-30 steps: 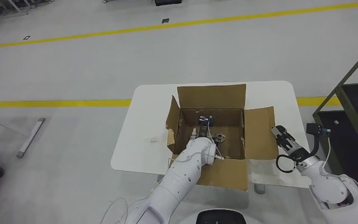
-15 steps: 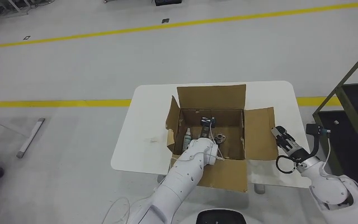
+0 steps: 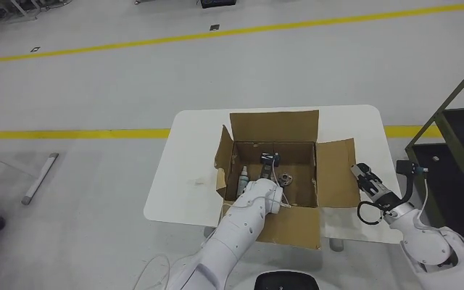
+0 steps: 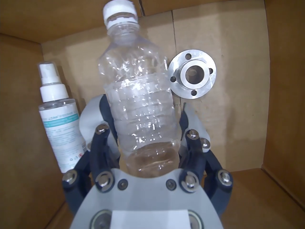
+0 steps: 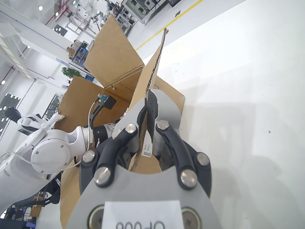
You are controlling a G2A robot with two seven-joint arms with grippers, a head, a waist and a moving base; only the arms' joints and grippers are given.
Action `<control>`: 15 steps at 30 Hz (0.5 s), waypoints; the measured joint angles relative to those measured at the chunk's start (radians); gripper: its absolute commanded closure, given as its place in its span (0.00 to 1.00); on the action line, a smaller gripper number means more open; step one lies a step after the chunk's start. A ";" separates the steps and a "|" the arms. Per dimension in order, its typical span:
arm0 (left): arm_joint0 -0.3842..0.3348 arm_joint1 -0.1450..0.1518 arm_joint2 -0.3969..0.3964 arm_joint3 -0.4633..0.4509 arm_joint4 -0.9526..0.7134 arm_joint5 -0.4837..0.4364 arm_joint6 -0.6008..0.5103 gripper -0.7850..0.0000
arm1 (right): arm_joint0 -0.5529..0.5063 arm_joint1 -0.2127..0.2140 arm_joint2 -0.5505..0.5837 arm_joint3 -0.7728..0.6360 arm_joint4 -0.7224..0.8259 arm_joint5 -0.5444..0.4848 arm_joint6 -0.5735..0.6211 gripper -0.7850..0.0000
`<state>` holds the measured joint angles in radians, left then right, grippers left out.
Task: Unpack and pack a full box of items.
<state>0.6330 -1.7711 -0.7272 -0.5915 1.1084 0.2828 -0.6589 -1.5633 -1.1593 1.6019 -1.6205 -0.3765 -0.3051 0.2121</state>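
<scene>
With your left gripper [image 4: 145, 110] closing low on the bottle [image 4: 135, 84] and right gripper [image 5: 149, 110] pinching the flap [image 5: 143, 89], the thin plastic could buckle and slip free.

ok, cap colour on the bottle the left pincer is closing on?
White cap on the clear bottle; left wrist view shows it best.

A white table [image 3: 177, 156] stands on a grey floor [image 3: 94, 80] crossed by yellow lines [image 3: 80, 133]. A grey tube [image 3: 40, 177] lies at left, and a dark rack [image 3: 449, 130] stands at right.
</scene>
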 measured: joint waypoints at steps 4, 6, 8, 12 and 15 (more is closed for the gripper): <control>-0.005 -0.006 -0.003 0.012 0.000 0.000 0.004 1.00 | 0.003 0.000 -0.001 -0.003 0.001 0.002 0.002 1.00; -0.008 -0.009 -0.006 0.018 0.000 0.001 0.007 1.00 | 0.005 -0.001 -0.001 -0.002 0.001 0.002 0.003 1.00; -0.010 -0.010 -0.009 0.024 0.000 0.000 0.011 1.00 | 0.007 -0.001 0.000 -0.001 0.001 0.001 0.003 1.00; -0.015 -0.011 -0.024 0.021 -0.006 0.004 0.027 1.00 | 0.012 0.000 0.009 0.000 0.003 0.001 0.005 1.00; -0.017 -0.008 -0.042 -0.001 -0.015 0.005 0.033 1.00 | 0.017 0.002 0.023 0.001 0.005 0.000 0.007 1.00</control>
<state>0.6156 -1.7790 -0.7693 -0.5927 1.0938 0.2878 -0.6257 -1.5465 -1.1576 1.6249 -1.6197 -0.3715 -0.3049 0.2192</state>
